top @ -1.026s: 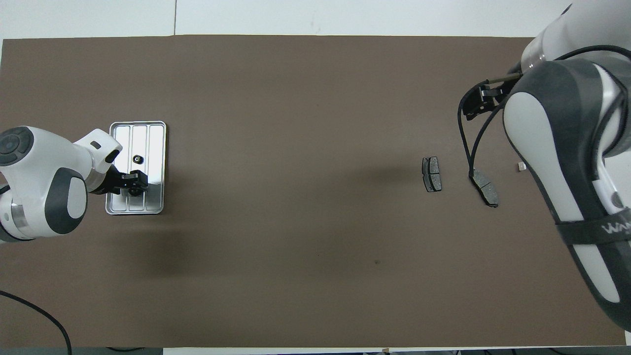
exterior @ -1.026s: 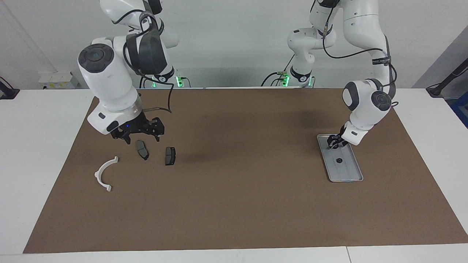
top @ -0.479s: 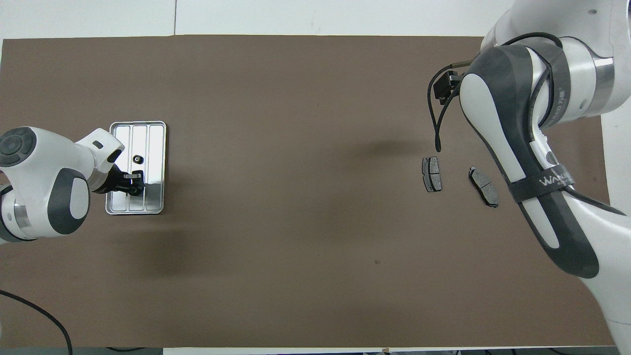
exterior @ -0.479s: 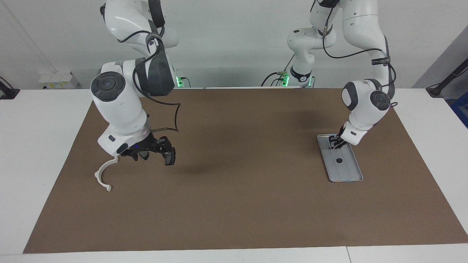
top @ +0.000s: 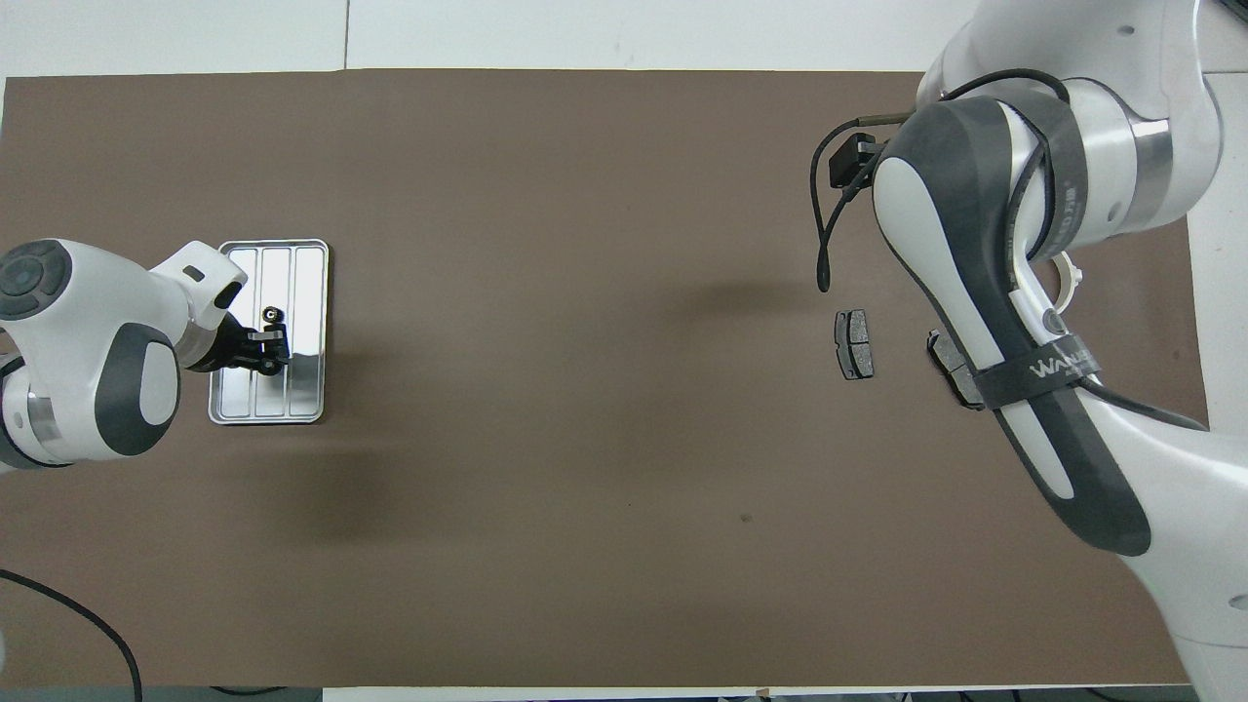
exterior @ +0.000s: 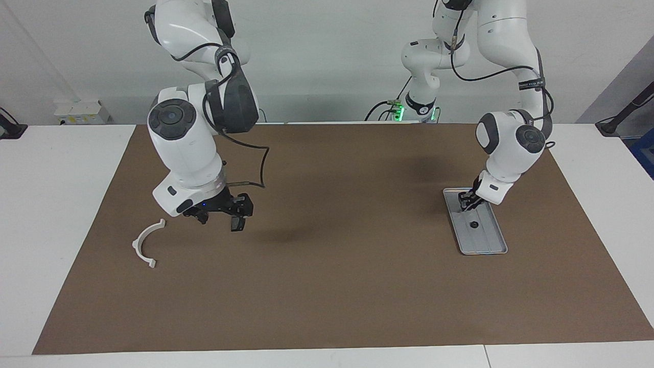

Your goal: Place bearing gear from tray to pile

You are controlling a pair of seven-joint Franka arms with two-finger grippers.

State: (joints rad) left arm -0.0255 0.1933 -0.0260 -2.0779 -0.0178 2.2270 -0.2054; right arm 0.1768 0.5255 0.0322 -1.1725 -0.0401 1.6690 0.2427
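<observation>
Bearing gear [exterior: 474, 224]: a small dark ring lying flat on the tray [exterior: 488, 242], about midway along it; it has no long axis to line up with, being round.

Tray: at the left arm's end of the brown mat [exterior: 337, 286], its long side running roughly away from the robots, ridges lengthwise.

Left gripper [exterior: 465, 202]: low over the tray's end nearer the robots, pointing down. From overhead the tips sit just beside the gear [top: 272, 314], on the side nearer the robots.

Key relation: the gear lies just past the left fingertips, along the tray's length and away from the robots. In my judgement a short advance along the tray puts the jaws astride it.

Left jaws: they most likely hold something, though the gear lies on the tray apart from them; how far they stand open I cannot tell at this range.

Right gripper [exterior: 220, 212]: raised over the pile's end of the mat, above the two dark pads. It carries nothing that I can make out; it is fully open.

Pile: white bracket [exterior: 147, 242] and two dark pads [top: 854, 343], toward the right arm's end of the table, well apart from the tray.

Nearer arm: the left, by far; the right would have to cross the whole mat.

Progress: the gear is not yet picked up, so the carry to the pile is all ahead.
</observation>
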